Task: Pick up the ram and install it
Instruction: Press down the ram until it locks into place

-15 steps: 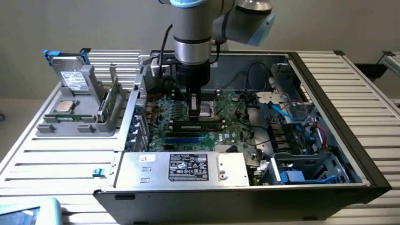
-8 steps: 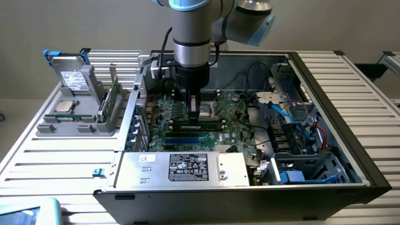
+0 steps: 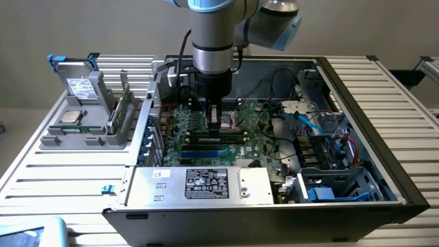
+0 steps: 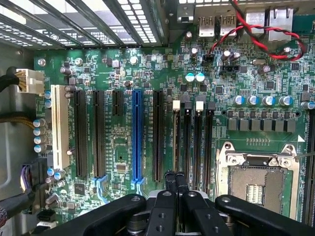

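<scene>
The gripper [image 3: 218,122] hung low inside the open case [image 3: 384,170], its fingers [image 4: 170,181] pressed together and pinching nothing. The tips sat just over the ram [image 4: 175,142], which appeared to stand edge-up in the memory slot furthest from the processor socket [image 4: 256,177], near the middle of the motherboard [image 4: 123,147]. Another thin green board [image 3: 122,110] stood on edge in the grey holder [image 3: 69,140] outside the case, off its edge on the exterior view's left. Such a stick would likely be light and stiff but fragile (chips and contacts dislike stray force). It seemed best taken by its long top edge, flat faces between the pads, and pushed straight down, never sideways.
</scene>
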Controlling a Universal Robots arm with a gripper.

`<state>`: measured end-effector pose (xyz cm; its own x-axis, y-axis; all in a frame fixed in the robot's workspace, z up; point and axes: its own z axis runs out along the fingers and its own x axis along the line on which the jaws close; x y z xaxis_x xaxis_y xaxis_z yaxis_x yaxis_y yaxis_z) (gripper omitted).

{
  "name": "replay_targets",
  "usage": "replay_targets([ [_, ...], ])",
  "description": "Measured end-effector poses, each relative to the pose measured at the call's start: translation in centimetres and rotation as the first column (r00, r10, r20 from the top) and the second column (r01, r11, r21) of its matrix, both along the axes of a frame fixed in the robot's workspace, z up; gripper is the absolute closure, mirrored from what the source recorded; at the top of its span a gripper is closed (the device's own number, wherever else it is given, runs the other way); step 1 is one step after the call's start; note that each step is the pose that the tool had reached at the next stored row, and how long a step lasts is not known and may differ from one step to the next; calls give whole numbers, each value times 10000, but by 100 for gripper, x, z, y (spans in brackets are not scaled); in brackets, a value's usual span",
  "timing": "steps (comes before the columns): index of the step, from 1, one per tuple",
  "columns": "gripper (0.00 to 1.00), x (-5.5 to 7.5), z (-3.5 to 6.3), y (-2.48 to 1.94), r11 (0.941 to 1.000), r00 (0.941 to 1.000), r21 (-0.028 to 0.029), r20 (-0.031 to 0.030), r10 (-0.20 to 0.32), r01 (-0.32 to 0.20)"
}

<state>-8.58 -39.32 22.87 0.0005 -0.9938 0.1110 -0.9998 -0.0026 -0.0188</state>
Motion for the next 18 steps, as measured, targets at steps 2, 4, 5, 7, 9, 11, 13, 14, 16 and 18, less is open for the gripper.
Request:
replay_targets([
  [2,89,0,-12,0,10000,10000,-5,-2,0,0],
  [4,89,-1,-30,-2,10000,10000,-13,-9,1,-1],
  [5,89,-1,-42,-2,10000,10000,-10,-7,0,0],
  [7,89,0,-51,-1,10000,10000,-5,-2,0,0],
  [9,89,2,-27,1,10000,10000,16,-4,1,-1],
  [11,89,1,68,1,10000,10000,4,-36,1,-1],
  [13,89,5,152,0,10000,10000,2,-53,1,-1],
  [14,89,14,182,0,10000,10000,-1,-62,2,-2],
  [16,89,32,220,0,10000,10000,-1,-68,1,-1],
  [18,89,49,237,0,10000,10000,0,-76,1,-1],
])
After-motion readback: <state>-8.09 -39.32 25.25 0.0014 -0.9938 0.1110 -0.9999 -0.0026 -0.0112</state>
